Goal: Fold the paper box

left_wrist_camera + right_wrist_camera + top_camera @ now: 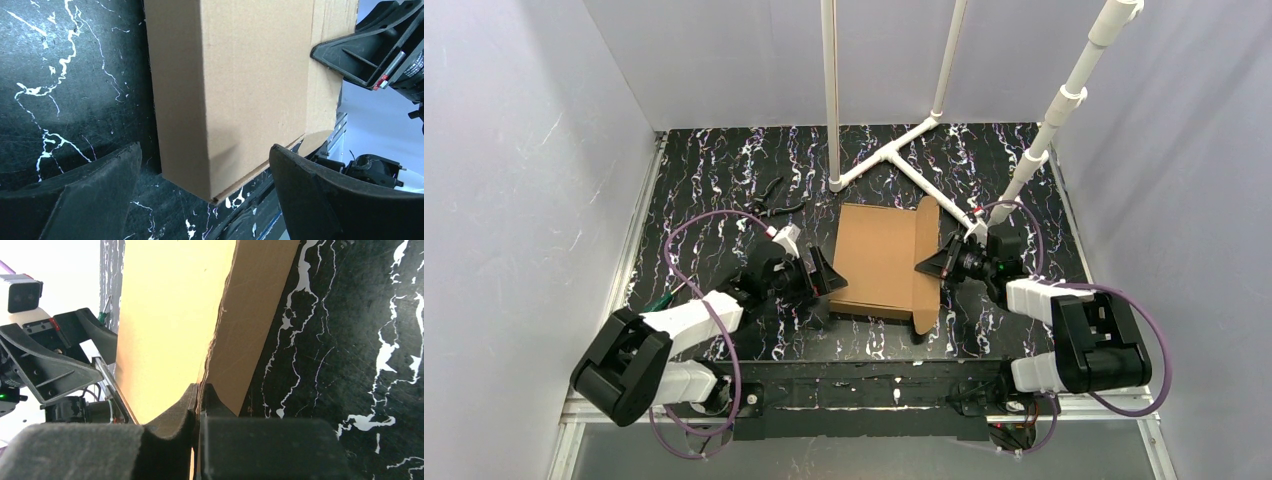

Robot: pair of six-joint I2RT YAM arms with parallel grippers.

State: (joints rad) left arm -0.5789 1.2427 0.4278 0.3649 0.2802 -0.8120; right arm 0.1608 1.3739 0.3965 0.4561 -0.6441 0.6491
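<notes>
Centrally on the black, white-veined table (pixel 714 180) lies the plain brown corrugated cardboard paper box (pixel 876 258), between both arms. Its long right flap (pixel 927 222) stands upright, its edge pinched by the right gripper (pixel 200 397), jaws closed thin on the cardboard. The left gripper (pixel 205 167) hangs spread wide just beside the box's left edge

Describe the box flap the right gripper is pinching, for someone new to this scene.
On the black marbled table, a brown paper box lies between the two arms. Along its right edge a long flap stands raised. It is the only part pinched, by the shut right gripper; the left gripper opposite is open.
</notes>
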